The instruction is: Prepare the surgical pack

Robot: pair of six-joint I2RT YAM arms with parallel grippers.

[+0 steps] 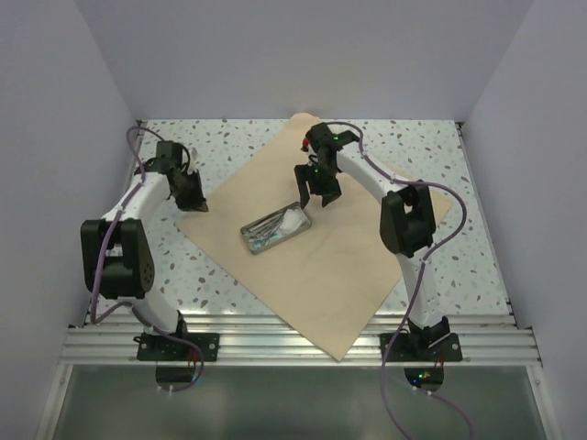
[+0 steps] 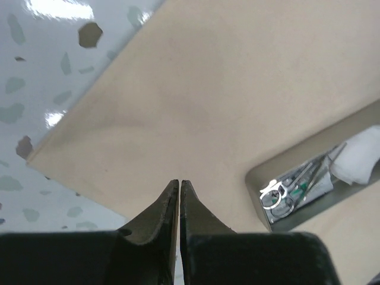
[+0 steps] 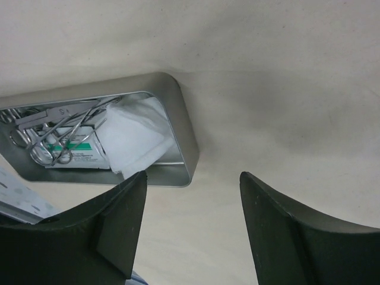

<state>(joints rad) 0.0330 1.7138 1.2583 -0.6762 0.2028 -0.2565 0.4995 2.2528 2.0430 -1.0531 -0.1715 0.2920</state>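
The tan wrap sheet (image 1: pixel 348 266) lies flat on the table, turned like a diamond. Near its middle sits the silver tray (image 1: pixel 249 240), which holds steel scissor-handled instruments (image 3: pixel 56 127), a green-labelled packet (image 3: pixel 77 148) and white gauze (image 3: pixel 136 139). My right gripper (image 3: pixel 193 176) hovers open over the wrap just right of the tray rim (image 3: pixel 184 136), with nothing between its fingers. In the top view the right gripper (image 1: pixel 321 194) sits behind the tray. My left gripper (image 2: pixel 179 181) is shut and empty, above the wrap's left corner (image 2: pixel 35 155). The tray (image 2: pixel 255 178) lies to its right.
The speckled tabletop (image 1: pixel 220 275) surrounds the wrap and white walls close in three sides. An aluminium rail (image 1: pixel 293 344) runs along the near edge, and the wrap's near corner overhangs it. The left arm's elbow (image 1: pixel 112 247) stands at the table's left side.
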